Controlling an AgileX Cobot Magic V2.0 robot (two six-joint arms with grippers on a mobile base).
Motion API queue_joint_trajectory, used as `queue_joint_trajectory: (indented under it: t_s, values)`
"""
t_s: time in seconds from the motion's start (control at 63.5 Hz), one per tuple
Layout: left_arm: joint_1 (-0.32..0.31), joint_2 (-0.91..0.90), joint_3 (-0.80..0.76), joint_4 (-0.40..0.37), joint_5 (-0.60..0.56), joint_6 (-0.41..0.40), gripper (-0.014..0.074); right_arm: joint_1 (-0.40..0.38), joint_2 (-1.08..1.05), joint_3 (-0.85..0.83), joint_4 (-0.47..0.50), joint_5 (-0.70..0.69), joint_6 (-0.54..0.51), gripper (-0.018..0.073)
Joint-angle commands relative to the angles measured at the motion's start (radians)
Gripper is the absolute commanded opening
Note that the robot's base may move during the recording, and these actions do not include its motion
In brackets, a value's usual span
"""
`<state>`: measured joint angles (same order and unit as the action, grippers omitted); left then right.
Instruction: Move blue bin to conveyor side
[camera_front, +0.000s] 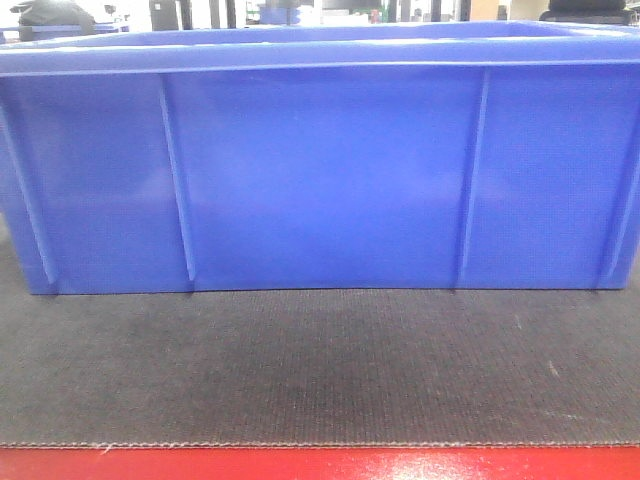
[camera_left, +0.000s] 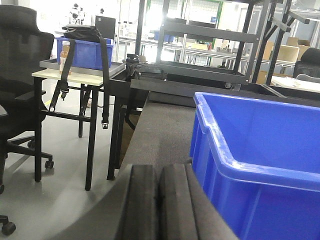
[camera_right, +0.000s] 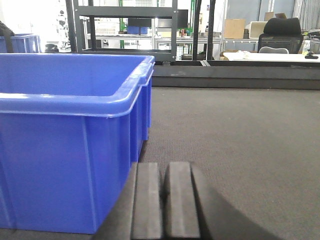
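One blue bin (camera_front: 320, 170) on the grey woven conveyor (camera_front: 320, 370), red-edged.

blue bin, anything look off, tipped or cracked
Nothing stands out. The blue bin sits upright and flat on the grey belt, walls and rim unbroken where visible. Both hands, left and right, are shut beside it.

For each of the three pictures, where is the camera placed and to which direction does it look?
Exterior front view: low at the belt's red edge, facing the long wall of the blue bin on the conveyor; no robot part visible.
Left wrist view: behind the shut left gripper, left of the bin, looking along the belt.
Right wrist view: behind the shut right gripper, right of the bin, looking along the belt.
All views share bin and belt.
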<state>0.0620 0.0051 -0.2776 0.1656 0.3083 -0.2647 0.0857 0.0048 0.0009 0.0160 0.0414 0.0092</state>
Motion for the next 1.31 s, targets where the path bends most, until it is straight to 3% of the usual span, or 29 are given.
queue_joint_trajectory:
  t_s: [0.0,0.929,1.024,1.087,1.181,1.292]
  values:
    - [-0.008,-0.005,-0.001,0.002,-0.016,-0.001,-0.002,-0.004,-0.005,-0.001,-0.016,-0.026,-0.009,-0.0081]
    - [-0.008,-0.005,-0.001,0.002,-0.016,-0.001,-0.002,-0.004,-0.005,-0.001,-0.016,-0.026,-0.009,-0.0081]
    - [-0.005,-0.005,-0.001,0.068,-0.001,-0.001,-0.002,-0.004,-0.005,-0.001,-0.016,-0.026,-0.009,-0.0081]
    - [-0.005,-0.005,0.007,0.073,-0.012,-0.001,-0.002,-0.004,-0.005,-0.001,-0.016,-0.026,-0.009,-0.0081]
    - [-0.019,-0.005,0.045,-0.011,-0.018,0.009,-0.002,-0.004,-0.005,-0.001,-0.016,-0.026,-0.009,-0.0081]
    - [-0.072,-0.005,0.137,-0.075,-0.119,0.141,-0.002,-0.004,-0.005,-0.001,-0.016,-0.026,-0.009,-0.0081]
